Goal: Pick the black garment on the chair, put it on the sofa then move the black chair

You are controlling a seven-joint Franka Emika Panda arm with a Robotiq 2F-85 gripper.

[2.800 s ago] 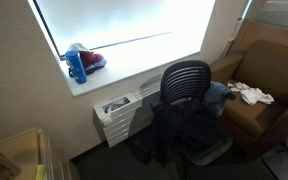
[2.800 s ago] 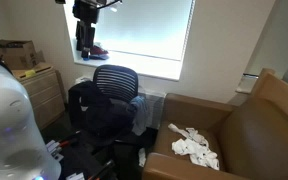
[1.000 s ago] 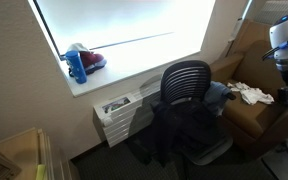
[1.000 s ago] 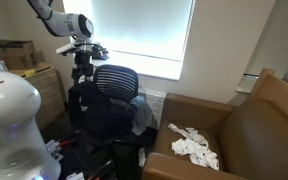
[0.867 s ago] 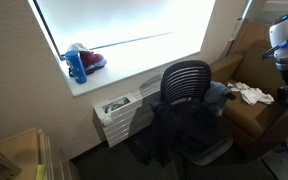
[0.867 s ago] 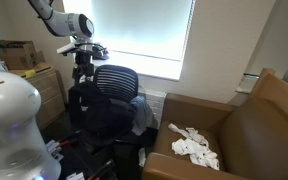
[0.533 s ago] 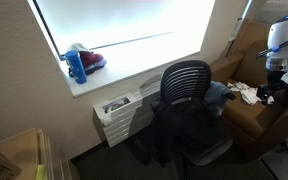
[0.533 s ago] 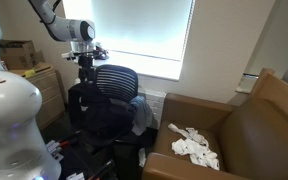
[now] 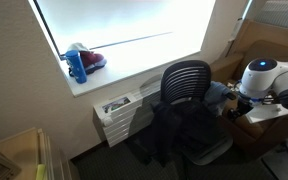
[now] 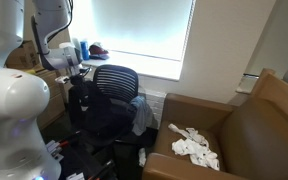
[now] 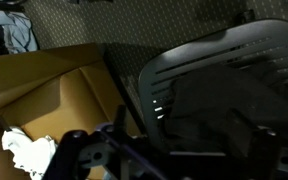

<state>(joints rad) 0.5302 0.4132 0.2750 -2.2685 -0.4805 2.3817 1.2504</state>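
Observation:
The black garment (image 9: 187, 132) lies draped over the seat and front of the chair (image 9: 185, 82); in both exterior views it hangs toward the floor (image 10: 102, 116). My gripper (image 10: 79, 90) hangs in front of the chair, open, with nothing between its fingers. The wrist view looks down on the ribbed seat (image 11: 224, 55) and the dark garment (image 11: 219, 110) on it. The brown sofa (image 10: 246, 128) stands beside the chair, with a small white cloth (image 10: 193, 148) on its seat.
A bluish cloth (image 9: 218, 94) lies between chair and sofa. A white radiator (image 9: 118, 112) stands under the window sill, which holds a blue bottle (image 9: 77, 66). A wooden cabinet (image 10: 44, 90) stands behind the arm. The robot's white body (image 10: 9, 120) fills the near left.
The arm has swung down and toward the chair; the gripper now hangs lower, in front of the chair. Chair, garment and sofa have not moved.

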